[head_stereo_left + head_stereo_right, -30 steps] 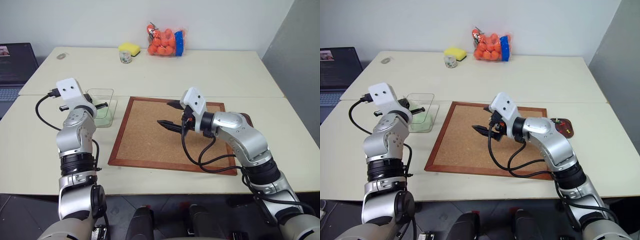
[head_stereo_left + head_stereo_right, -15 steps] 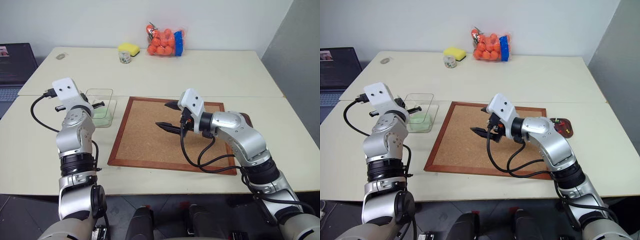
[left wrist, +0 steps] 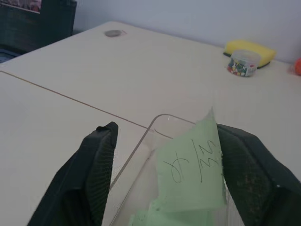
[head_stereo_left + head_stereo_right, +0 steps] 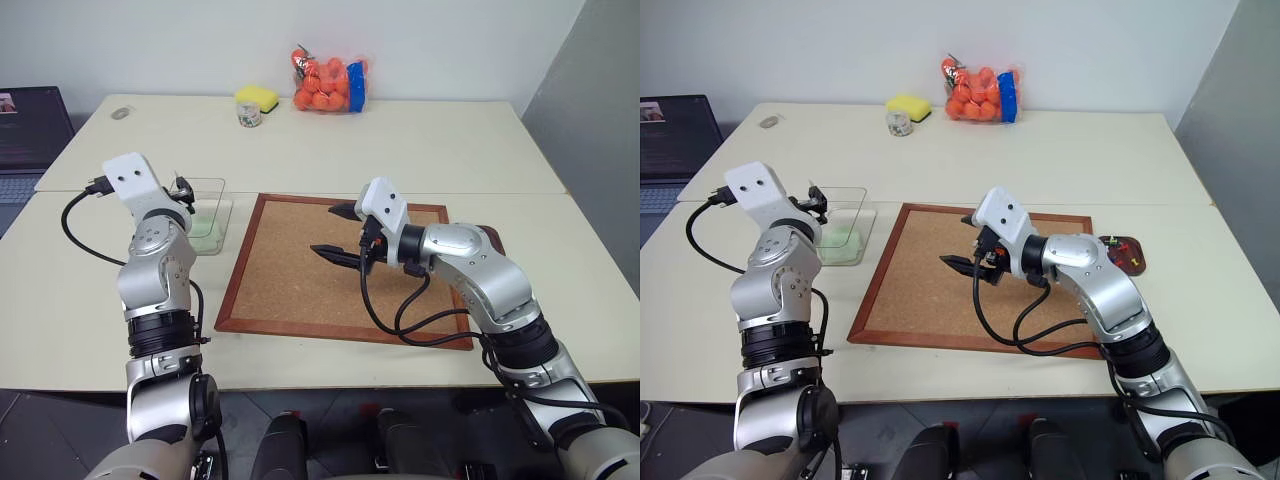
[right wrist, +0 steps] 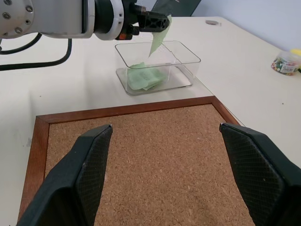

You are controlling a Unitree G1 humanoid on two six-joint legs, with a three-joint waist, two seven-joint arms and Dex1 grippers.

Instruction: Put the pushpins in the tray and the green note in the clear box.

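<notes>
The left gripper (image 3: 162, 183) stands with its fingers spread apart over the clear box (image 5: 157, 66), and the green note (image 3: 193, 169) hangs between them against the inner face of one finger, its lower edge already inside the box walls. Whether the note is free of that finger cannot be told. More pale green paper (image 5: 146, 77) lies on the box floor below the gripper. So the note step looks all but finished, pending the slip dropping clear. The right gripper (image 4: 335, 232) hovers empty over the corkboard (image 4: 290, 285) with its jaws wide apart; the cork beneath and ahead of it shows no pins. Behind its arm sits the tray (image 4: 1127, 253), with small red and yellow pushpins (image 4: 1130, 259) in it, so that part appears done.
</notes>
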